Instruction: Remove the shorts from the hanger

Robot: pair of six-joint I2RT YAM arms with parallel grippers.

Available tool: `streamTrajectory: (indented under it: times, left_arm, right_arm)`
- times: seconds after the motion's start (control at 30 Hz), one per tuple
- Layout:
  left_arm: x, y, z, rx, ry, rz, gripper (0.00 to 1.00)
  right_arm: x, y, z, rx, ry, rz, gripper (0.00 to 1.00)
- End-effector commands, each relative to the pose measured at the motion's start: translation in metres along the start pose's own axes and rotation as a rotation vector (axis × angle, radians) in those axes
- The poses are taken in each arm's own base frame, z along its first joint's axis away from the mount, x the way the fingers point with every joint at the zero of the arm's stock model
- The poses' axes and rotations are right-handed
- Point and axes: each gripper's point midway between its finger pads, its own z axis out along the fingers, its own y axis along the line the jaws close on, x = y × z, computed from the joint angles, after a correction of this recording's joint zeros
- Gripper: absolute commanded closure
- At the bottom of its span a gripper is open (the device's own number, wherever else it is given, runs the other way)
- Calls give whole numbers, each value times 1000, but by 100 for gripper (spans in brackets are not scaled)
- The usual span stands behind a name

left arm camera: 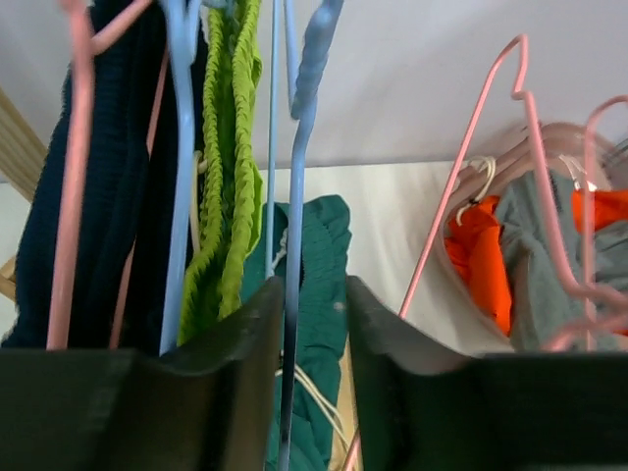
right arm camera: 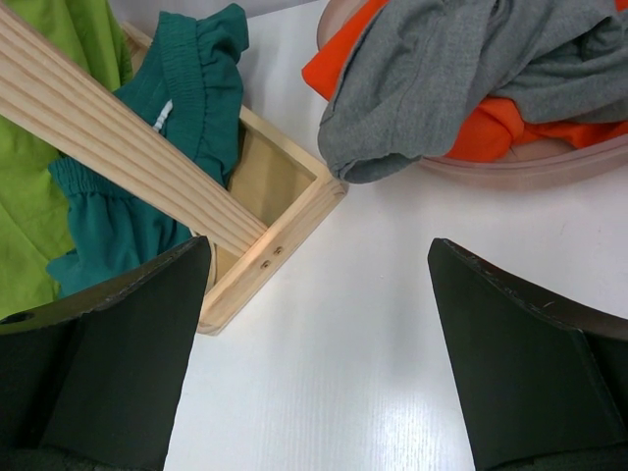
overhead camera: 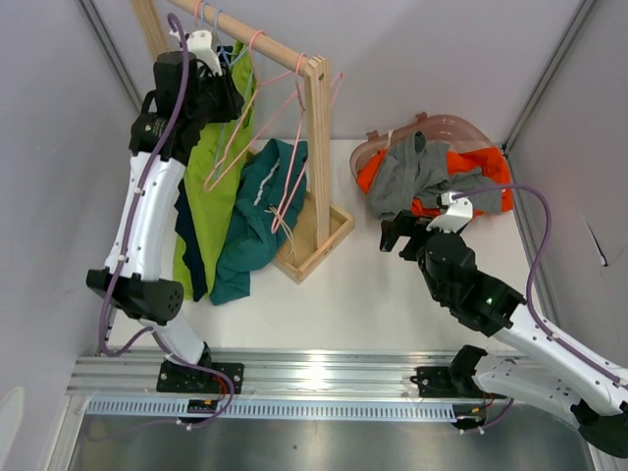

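The lime green shorts [overhead camera: 221, 177] and the dark navy shorts [overhead camera: 186, 240] hang from hangers on the wooden rail [overhead camera: 255, 41]. The teal shorts [overhead camera: 257, 211] lie beside the post. The orange shorts [overhead camera: 491, 167] and grey shorts [overhead camera: 417, 172] lie in a clear bin [overhead camera: 461, 126]. My left gripper [overhead camera: 232, 96] is up by the rail. In the left wrist view its jaws [left arm camera: 314, 294] stand narrowly open around a blue hanger wire [left arm camera: 294, 147], beside the lime green [left arm camera: 231, 147] and navy [left arm camera: 108, 196] pairs. My right gripper [overhead camera: 397, 234] is open and empty over the table [right arm camera: 319, 245].
The rack's post [overhead camera: 319, 137] stands in a wooden base frame [overhead camera: 329, 235], which is close to my right gripper's left finger [right arm camera: 285, 231]. Several pink hangers [overhead camera: 289, 167] hang empty at the rail's right end. Grey walls close in both sides.
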Motion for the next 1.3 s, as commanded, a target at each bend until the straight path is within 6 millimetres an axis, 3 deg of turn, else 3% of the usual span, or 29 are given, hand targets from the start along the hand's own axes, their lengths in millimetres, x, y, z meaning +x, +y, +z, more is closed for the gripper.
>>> streamTrajectory:
  times: [0.0,0.13,0.23,0.63,0.7,0.77,0.8,0.9,1.0,1.1,1.2,1.27]
  left_arm:
    - [-5,-6,4,34,9,-14,76]
    - [-2,-16,-4,93,6,-13,95]
    - [1,-30,-16,157,9,5,100]
    - [8,-116,-88,524,35,117,97]
    - [13,-124,-97,553,34,135,88]
    - [21,-122,-97,543,48,137,54]
    - [17,-120,-101,532,31,140,31]
    - [20,-107,-96,457,31,142,13]
    - [21,-98,-91,403,30,144,5]
    - [21,-88,-88,338,31,131,1]
    - [14,-73,-89,251,0,126,1]
    - [9,-65,-92,204,-26,119,1]
  right_arm:
    - [-3,-7,-4,24,-21,20,1]
    - [-1,-10,-6,24,-20,30,1]
    - [1,-11,-7,26,-21,43,1]
    - [4,-12,-10,17,-15,73,0]
    - [4,-12,-10,17,-15,76,1]
    - [4,-11,-11,12,-13,81,1]
    - [4,-11,-11,10,-12,84,1]
    - [3,-9,-13,3,-12,90,1]
    - [2,-7,-14,-3,-13,92,1]
    - [-5,7,-17,-44,-18,92,1]
    - [-18,47,-26,-177,-27,58,1]
    - [-31,86,-39,-260,-43,-6,1]
